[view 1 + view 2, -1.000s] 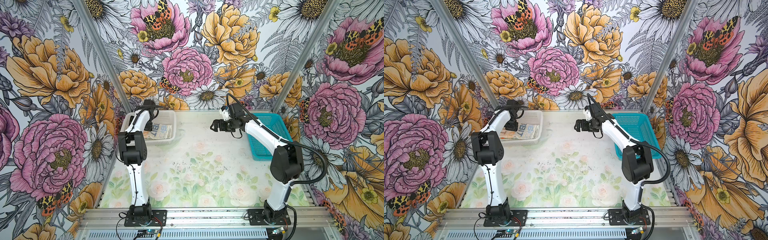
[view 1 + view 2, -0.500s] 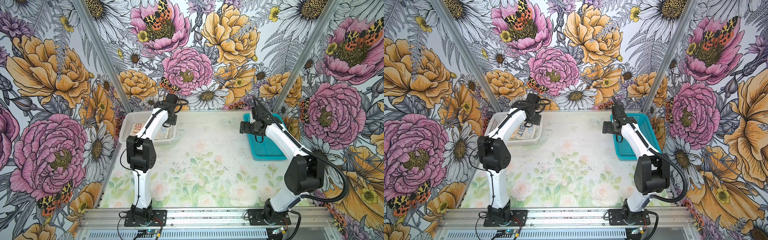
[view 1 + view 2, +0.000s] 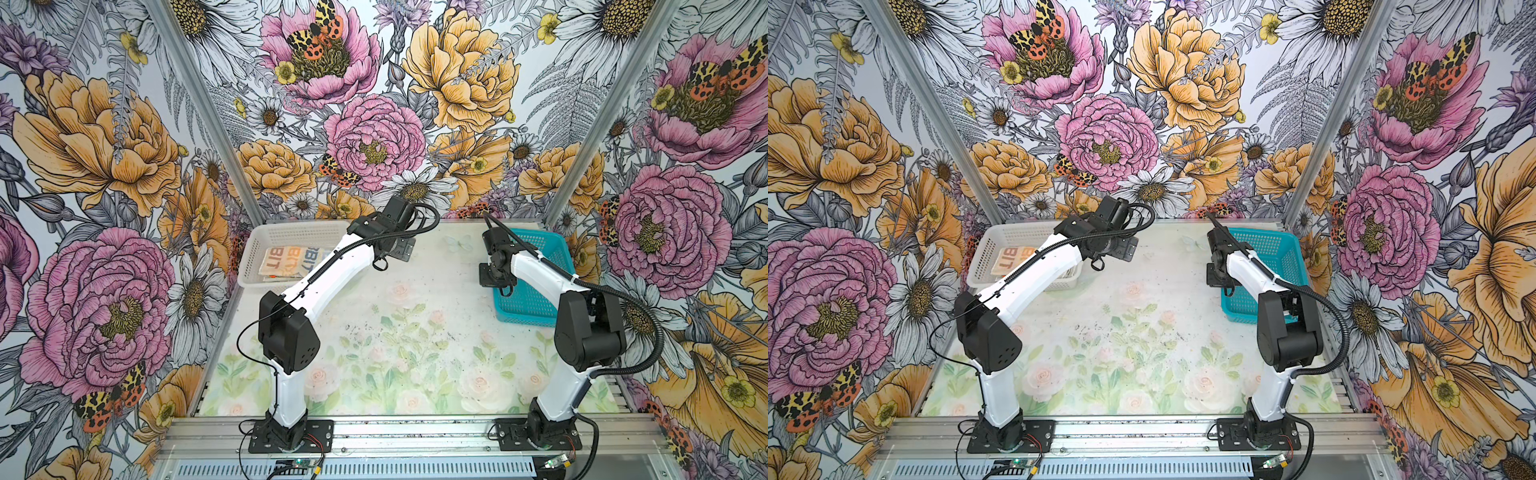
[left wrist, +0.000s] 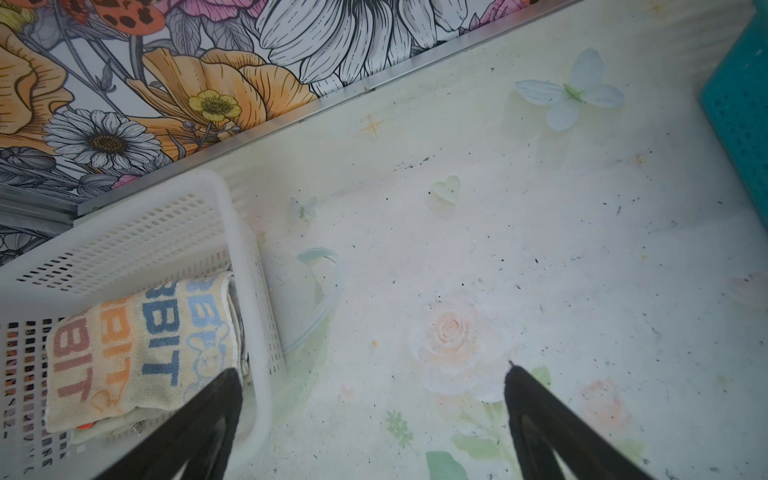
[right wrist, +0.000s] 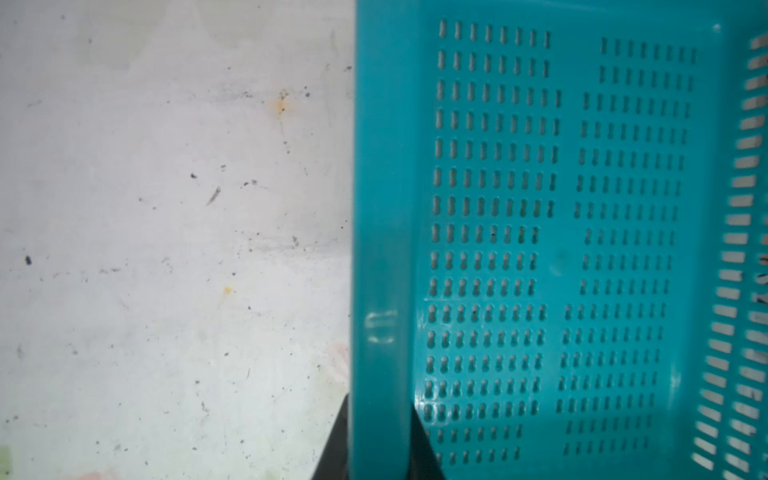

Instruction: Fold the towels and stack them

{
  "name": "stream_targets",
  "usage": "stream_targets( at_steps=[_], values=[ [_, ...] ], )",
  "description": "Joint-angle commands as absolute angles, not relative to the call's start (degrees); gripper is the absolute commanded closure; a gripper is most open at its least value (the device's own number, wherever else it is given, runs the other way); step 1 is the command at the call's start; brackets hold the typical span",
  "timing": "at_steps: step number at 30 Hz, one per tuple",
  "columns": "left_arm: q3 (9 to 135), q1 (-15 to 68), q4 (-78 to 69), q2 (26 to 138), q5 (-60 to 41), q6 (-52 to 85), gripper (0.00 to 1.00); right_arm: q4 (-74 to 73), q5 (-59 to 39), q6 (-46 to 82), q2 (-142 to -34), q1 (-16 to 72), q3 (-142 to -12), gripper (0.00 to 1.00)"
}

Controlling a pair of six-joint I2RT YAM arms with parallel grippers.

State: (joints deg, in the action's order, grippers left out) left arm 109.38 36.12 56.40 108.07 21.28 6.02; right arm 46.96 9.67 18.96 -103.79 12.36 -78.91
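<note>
The towels lie folded in a stack inside the white basket at the back left. The top one is cream with orange and blue letters and a bunny. My left gripper is open and holds nothing. It hangs over the table just right of that basket, and one of its fingers overlaps the basket's rim in the left wrist view. My right gripper is shut on the left rim of the teal basket.
The teal basket stands at the back right and shows only its perforated floor. The flowered table top runs between the two baskets. Flowered walls close the cell at the back and sides.
My left gripper swung right, out of the white basket and over the table. My right gripper moved right to the teal basket and shut on its rim.
</note>
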Motion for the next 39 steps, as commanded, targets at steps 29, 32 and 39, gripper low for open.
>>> stream_targets(
  at_steps=[29, 32, 39],
  values=[
    [53.2, 19.4, 11.4, 65.2, 26.3, 3.1, 0.01, 44.4, 8.0, 32.0, -105.2, 27.5, -100.5, 0.01],
    [45.8, 16.0, 0.1, 62.9, 29.2, -0.9, 0.01, 44.1, 13.3, 28.8, -98.7, 21.2, -94.8, 0.01],
    [32.4, 5.1, -19.1, 65.8, 25.8, 2.4, 0.01, 27.4, 26.2, 21.7, -85.2, 8.6, -70.0, 0.01]
  ],
)
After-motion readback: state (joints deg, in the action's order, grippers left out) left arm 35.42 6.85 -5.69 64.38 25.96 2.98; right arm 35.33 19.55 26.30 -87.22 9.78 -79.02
